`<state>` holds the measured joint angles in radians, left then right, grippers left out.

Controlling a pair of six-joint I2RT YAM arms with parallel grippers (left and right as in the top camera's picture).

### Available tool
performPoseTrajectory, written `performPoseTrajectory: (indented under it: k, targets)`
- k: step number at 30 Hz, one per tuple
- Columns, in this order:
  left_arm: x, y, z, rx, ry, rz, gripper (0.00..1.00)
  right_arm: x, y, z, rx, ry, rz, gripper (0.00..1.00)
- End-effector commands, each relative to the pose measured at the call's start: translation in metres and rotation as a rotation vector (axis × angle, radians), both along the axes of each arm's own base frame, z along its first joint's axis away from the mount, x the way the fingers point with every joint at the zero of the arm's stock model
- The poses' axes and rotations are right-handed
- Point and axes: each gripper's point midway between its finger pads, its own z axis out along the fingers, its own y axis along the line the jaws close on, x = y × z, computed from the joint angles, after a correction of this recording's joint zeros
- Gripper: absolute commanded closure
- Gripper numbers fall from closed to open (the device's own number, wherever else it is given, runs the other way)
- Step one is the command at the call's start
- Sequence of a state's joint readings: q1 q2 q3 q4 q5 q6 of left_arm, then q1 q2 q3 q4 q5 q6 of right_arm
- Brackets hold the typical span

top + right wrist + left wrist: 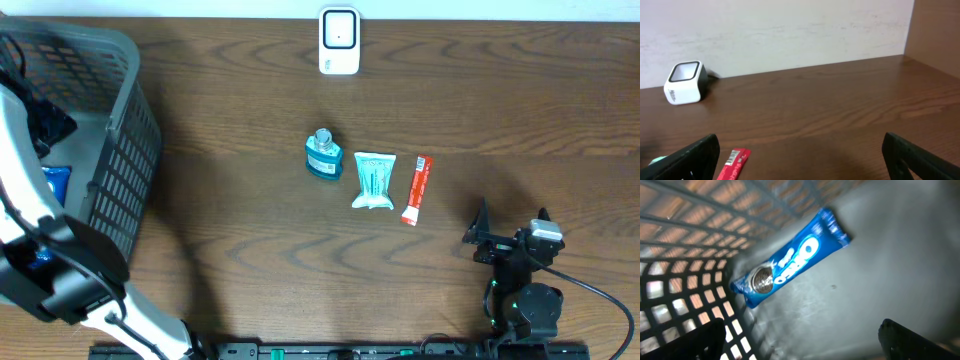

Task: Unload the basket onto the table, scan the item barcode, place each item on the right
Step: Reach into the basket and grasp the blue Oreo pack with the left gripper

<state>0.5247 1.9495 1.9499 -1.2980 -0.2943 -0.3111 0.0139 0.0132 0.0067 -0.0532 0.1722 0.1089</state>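
Observation:
A blue Oreo packet [790, 265] lies on the floor of the grey mesh basket [125, 150]; in the overhead view it shows as a blue patch [55, 182] beside my left arm. My left gripper [800, 347] hangs open above the basket floor, still well above the packet, with nothing between its fingers [700, 340]. The white barcode scanner [339, 41] stands at the table's far edge, also visible in the right wrist view [685, 82]. My right gripper [512, 225] rests open and empty near the front right, facing the table's far edge.
A blue bottle [323, 155], a teal pouch [374, 181] and a red stick pack [417, 188] lie in a row mid-table. The red stick pack [732, 165] is to the left of my right gripper's left finger. The basket's mesh wall [685, 280] stands close on the left gripper's left.

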Motion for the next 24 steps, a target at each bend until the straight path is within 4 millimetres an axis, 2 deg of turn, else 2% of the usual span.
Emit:
performPoseTrajectory:
  k: [1, 6, 12, 16, 24]
  targets:
    - [-0.016, 0.010, -0.042, -0.052, 0.109, 0.054, 0.02, -0.001, -0.005, -0.001, -0.013, 0.007, -0.020, 0.01]
    - [-0.025, 0.010, -0.098, -0.114, 0.222, -0.009, 0.02, -0.001, -0.005, -0.001, -0.013, 0.007, -0.020, 0.01]
    - [-0.038, 0.001, -0.151, -0.156, 0.306, -0.175, 0.02, -0.001, -0.005, -0.001, -0.013, 0.007, -0.020, 0.01]
    - [-0.046, 0.004, -0.166, -0.163, 0.318, -0.201, 0.02, -0.001, -0.005, -0.001, -0.013, 0.007, -0.020, 0.01]
    - [-0.056, 0.017, -0.165, -0.169, 0.323, -0.213, 0.02, -0.001, -0.005, -0.001, -0.013, 0.007, -0.020, 0.01]
